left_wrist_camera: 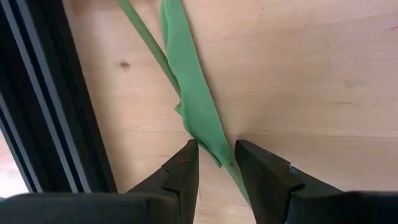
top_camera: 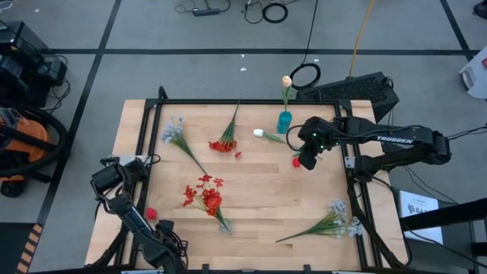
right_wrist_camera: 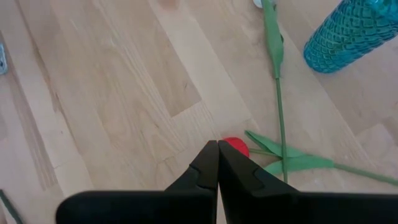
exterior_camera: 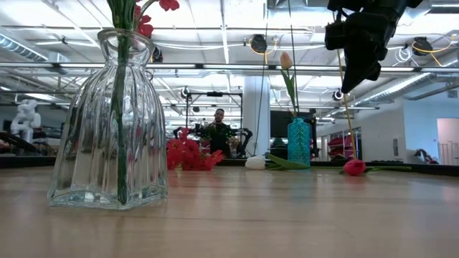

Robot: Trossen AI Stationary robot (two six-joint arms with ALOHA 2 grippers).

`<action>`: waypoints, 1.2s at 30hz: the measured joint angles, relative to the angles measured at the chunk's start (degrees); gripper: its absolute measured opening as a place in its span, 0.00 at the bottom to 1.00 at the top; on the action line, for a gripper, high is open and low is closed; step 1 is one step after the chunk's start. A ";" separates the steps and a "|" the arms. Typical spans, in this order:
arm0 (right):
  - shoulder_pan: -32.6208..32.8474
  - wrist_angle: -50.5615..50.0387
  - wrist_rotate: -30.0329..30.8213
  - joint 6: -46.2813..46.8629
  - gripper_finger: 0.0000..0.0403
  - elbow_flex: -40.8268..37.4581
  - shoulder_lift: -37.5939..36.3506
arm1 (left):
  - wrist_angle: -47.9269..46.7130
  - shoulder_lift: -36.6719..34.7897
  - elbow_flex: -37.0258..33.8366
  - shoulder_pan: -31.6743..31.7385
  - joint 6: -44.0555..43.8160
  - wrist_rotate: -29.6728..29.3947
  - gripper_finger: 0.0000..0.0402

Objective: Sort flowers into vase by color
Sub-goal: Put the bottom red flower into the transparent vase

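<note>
At the lower left of the high view the left gripper [top_camera: 156, 228] hangs near the table's [top_camera: 259, 221] edge, its fingers [left_wrist_camera: 183, 171] apart around a green leaf and stalk [left_wrist_camera: 193, 106]. A clear glass vase [exterior_camera: 111, 122] already holds red blossoms. Red blossom clusters [top_camera: 204, 196] and lavender sprays [top_camera: 176, 133] lie mid-table. At upper right, a teal vase [top_camera: 284, 122] holds a cream tulip [top_camera: 287, 81]. The right gripper [top_camera: 304, 161], fingers pressed together, hovers over a red rosebud [right_wrist_camera: 237, 145].

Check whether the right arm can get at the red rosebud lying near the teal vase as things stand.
Probably yes. The right gripper hangs well above the red rosebud, nothing between them, but it is shut and must open first. The teal vase stands clear to one side.
</note>
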 joint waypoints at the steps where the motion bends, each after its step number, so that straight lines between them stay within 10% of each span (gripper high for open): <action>1: 0.00 0.00 0.00 -0.09 0.00 0.00 0.00 | 0.38 0.50 0.00 -0.01 0.43 -0.03 0.31; 17: 0.00 0.37 0.00 -1.74 0.00 0.00 -0.02 | -1.64 -1.09 -0.19 0.89 3.92 -6.12 0.01; 36: 0.02 0.76 0.24 -0.10 0.00 0.00 -0.04 | -30.34 -19.53 -0.88 3.91 7.10 -38.94 0.00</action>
